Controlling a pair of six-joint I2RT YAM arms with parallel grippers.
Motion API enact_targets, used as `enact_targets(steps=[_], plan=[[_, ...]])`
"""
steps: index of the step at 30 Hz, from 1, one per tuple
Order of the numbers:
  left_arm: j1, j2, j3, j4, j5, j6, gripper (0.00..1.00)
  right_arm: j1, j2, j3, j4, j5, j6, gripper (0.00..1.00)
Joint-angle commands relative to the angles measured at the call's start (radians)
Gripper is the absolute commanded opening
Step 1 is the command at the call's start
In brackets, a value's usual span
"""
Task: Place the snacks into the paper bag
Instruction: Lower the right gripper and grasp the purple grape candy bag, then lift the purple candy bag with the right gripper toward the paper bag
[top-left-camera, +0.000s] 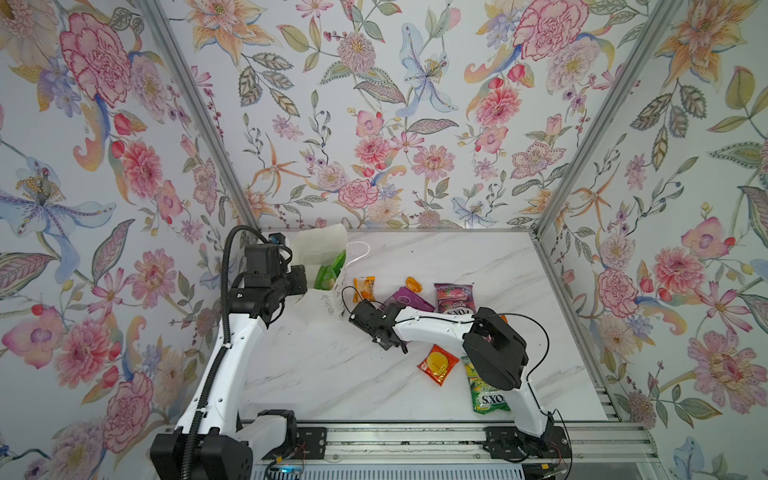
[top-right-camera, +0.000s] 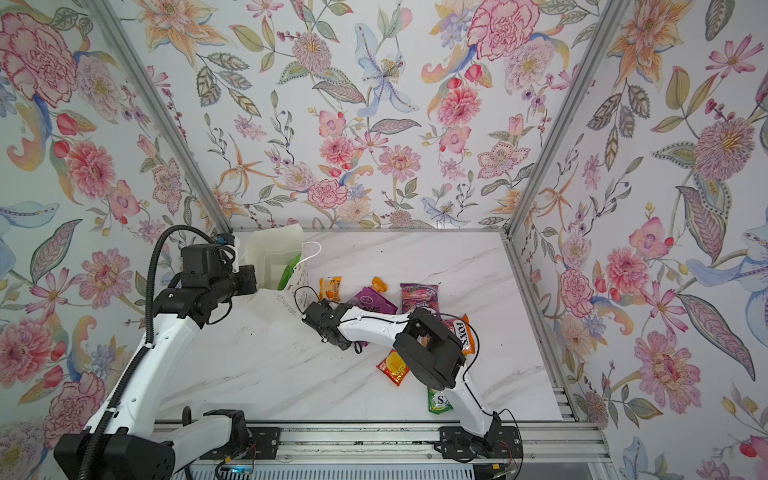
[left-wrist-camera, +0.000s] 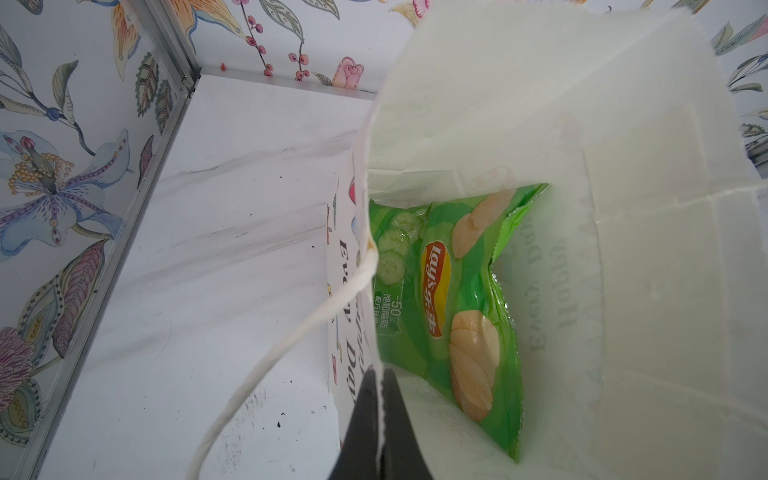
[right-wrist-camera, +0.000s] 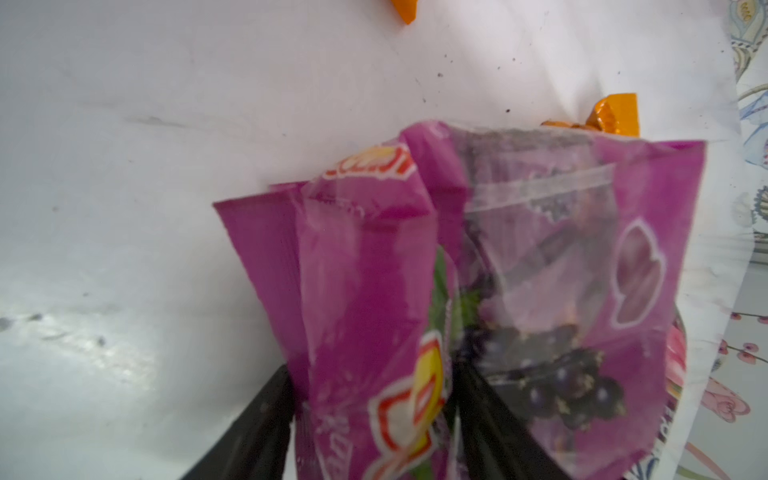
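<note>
Closing on grape pack (right-wrist-camera: 519, 232), right tool (right-wrist-camera: 374, 369), wrist-view only

Floral wallpaper walls (top-left-camera: 374, 124); white marble tabletop (top-left-camera: 332, 374)

Lay's on green chip bag (left-wrist-camera: 465, 291)

In both top views the same whole marble table (top-left-camera: 332, 374) is seen from high up, looking down toward the flowered back wall (top-left-camera: 374, 124). In the left wrist view the paper bag (left-wrist-camera: 623, 291) is looked into from very near. In the right wrist view the purple grape pack (right-wrist-camera: 361, 270) is seen very near.
</note>
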Motion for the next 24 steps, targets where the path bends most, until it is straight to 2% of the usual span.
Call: enact_targets(steps=[1, 5, 7, 9, 14, 18, 24], plan=[[0.013, -0.017, -0.018, 0.021, 0.004, -0.014, 0.00, -0.004, 0.047, -0.017, -0.067, -0.046, 0.041, 0.46], [0.013, -0.014, -0.018, 0.018, 0.012, -0.017, 0.00, 0.004, 0.027, -0.023, -0.067, -0.058, 0.054, 0.18], [0.012, -0.010, -0.017, 0.014, 0.016, -0.017, 0.00, 0.006, -0.006, -0.030, -0.064, -0.081, 0.065, 0.09], [0.013, -0.007, -0.017, 0.012, 0.019, -0.016, 0.00, 0.006, -0.054, -0.046, -0.054, -0.110, 0.078, 0.05], [0.011, -0.001, -0.017, 0.009, 0.020, -0.017, 0.00, -0.002, -0.198, -0.089, -0.028, -0.175, 0.126, 0.00], [0.012, 0.005, -0.011, 0.012, 0.030, -0.020, 0.00, -0.025, -0.319, -0.133, 0.009, -0.252, 0.194, 0.00], [0.008, 0.015, 0.022, 0.001, 0.045, -0.020, 0.00, -0.098, -0.528, -0.250, 0.181, -0.463, 0.309, 0.00]])
